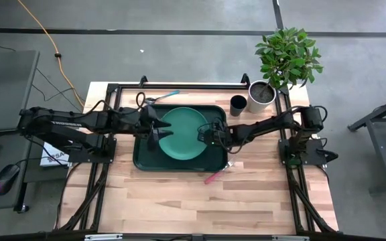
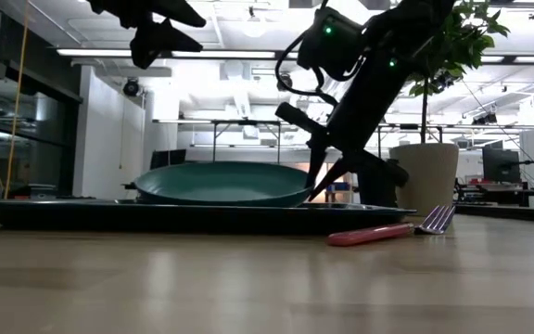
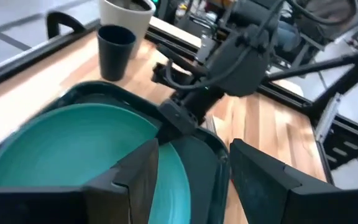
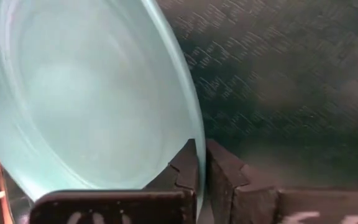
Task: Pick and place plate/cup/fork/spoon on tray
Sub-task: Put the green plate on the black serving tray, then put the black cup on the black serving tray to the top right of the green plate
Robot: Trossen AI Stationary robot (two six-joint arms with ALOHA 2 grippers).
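Wooden boards fill the lower part of the overhead frame, where the desk (image 1: 200,201) is bare. Just above that stretch, below the tray's lower right corner, the fork (image 1: 216,176) lies on the wood with its pinkish-red handle angled toward the lower left; in the low view its tines point right, just beside the tray's edge.

At the centre of the frame sits the dark green tray (image 1: 143,161), with the green plate (image 1: 183,134) on it. In the low view the plate's right edge is low by the tray while its left side is at least as high.

From the right side of the frame, the right tool (image 1: 210,132) reaches in over the tray. Its fingers are pinched narrow on the plate's right rim, which the right wrist view shows clamped between the two dark pads. From the left, the left tool (image 1: 154,128) sits over the plate's left edge; its fingers are spread wide, holding nothing, and the low view shows it raised high above the plate.

Farther up the frame, the spoon (image 1: 162,97) lies on the wood just above the tray's upper edge, teal handle pointing right. At upper right the dark cup (image 1: 238,105) stands upright, near a white pot (image 1: 261,96) with a leafy plant (image 1: 288,57).
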